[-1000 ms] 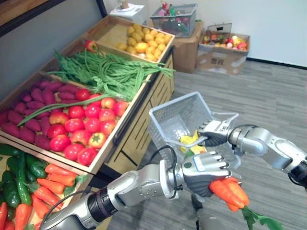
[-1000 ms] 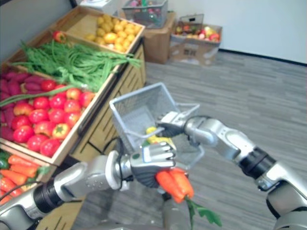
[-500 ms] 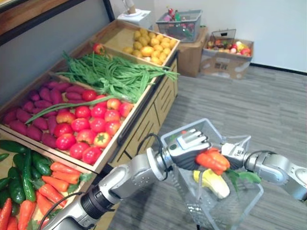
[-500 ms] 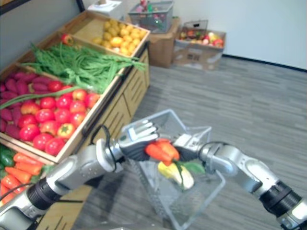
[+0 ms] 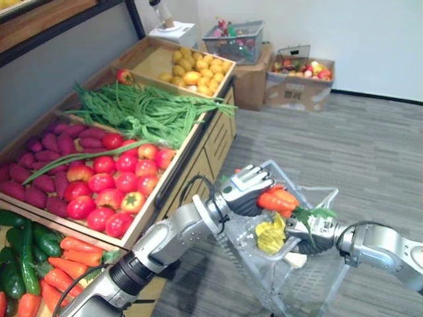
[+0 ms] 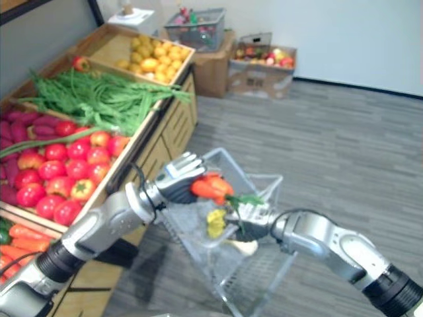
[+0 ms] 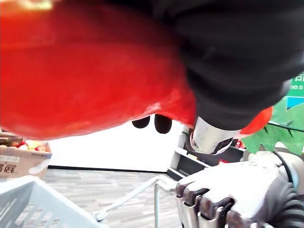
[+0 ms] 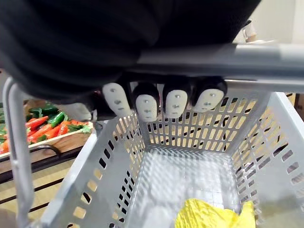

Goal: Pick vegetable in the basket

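Fingers point(image 5: 255, 177) of the left hand point(image 5: 239, 195) are curled round carrots point(image 5: 277, 200) above the basket point(image 8: 190, 137) held by the right hand point(image 5: 316, 231); judged firm, light, slippery, best taken mid-body.

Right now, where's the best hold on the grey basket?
Probably best to take the basket by its handle, from above: a thin bar over the open top that fingers can wrap, whereas the perforated walls are broad and flat. The right hand is curled round it; the left hand holds carrots over the opening.
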